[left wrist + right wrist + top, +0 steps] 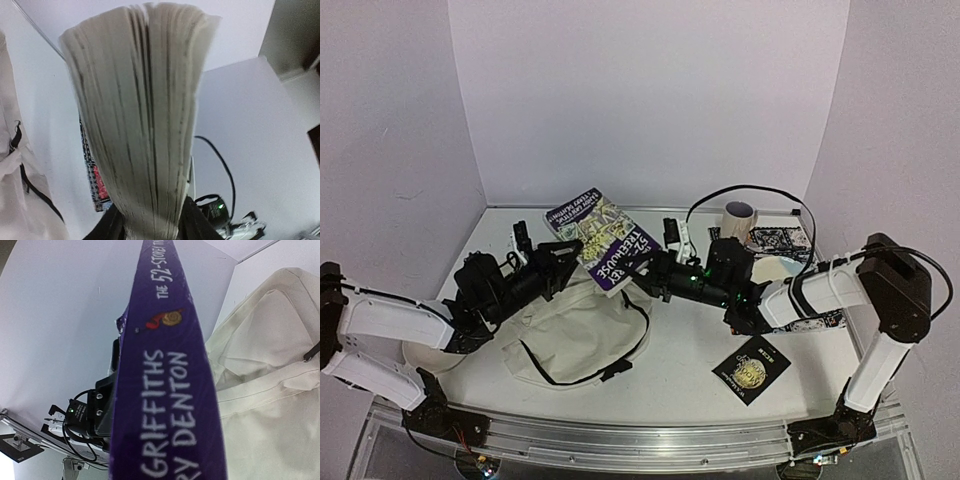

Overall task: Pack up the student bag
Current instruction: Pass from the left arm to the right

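A thick purple-spined paperback book (600, 240) is held tilted in the air above the student bag (570, 335), a cream fabric backpack lying flat with black zipper lines. My left gripper (563, 252) is shut on the book's page edge; in the left wrist view the pages (140, 115) rise from between the black jaws of the gripper (150, 222). My right gripper (642, 268) grips the book's spine side. In the right wrist view the spine (170, 380) fills the middle and hides the fingers. The bag shows beside it (265, 405) and in the left wrist view (20, 200).
A mug (740, 214) and a patterned cloth (778, 241) lie at the back right, with a black cable (760, 189) looping over them. A small black book with a gold emblem (753, 370) lies at the front right. White walls enclose the table.
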You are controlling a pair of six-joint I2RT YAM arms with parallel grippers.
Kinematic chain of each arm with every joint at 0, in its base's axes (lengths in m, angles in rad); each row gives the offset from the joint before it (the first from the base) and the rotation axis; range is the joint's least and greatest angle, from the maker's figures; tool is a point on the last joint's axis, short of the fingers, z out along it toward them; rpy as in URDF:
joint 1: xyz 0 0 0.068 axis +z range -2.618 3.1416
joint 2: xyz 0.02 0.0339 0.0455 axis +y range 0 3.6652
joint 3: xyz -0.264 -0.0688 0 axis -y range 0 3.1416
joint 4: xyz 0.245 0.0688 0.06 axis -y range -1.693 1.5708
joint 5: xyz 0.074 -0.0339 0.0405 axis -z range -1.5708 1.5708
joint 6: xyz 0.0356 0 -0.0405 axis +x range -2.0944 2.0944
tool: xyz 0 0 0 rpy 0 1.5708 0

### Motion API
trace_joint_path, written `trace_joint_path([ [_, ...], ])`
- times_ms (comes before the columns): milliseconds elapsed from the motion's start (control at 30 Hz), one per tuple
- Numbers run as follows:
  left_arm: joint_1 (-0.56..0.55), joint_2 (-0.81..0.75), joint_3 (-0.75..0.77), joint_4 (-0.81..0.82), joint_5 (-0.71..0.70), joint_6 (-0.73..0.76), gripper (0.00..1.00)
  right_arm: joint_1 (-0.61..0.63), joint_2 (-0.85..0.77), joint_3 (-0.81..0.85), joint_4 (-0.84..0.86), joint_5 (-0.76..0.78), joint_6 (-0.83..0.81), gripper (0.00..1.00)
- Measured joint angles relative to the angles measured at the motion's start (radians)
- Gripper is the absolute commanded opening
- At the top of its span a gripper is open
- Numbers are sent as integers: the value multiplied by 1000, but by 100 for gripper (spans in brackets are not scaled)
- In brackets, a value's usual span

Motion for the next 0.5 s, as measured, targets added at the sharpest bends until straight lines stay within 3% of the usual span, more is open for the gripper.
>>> trace_joint_path([
  [100,-6,-53,-3,-88,25,117,58,-12,-24,-49,3,-4,1,0],
  [233,-6,-112,26,-260,41,285,65,-50,-64,-132,-22,16,4,0],
  [500,-72,-128,255,-784,3,577,88,-131,-126,-293,-93,61,21,0],
])
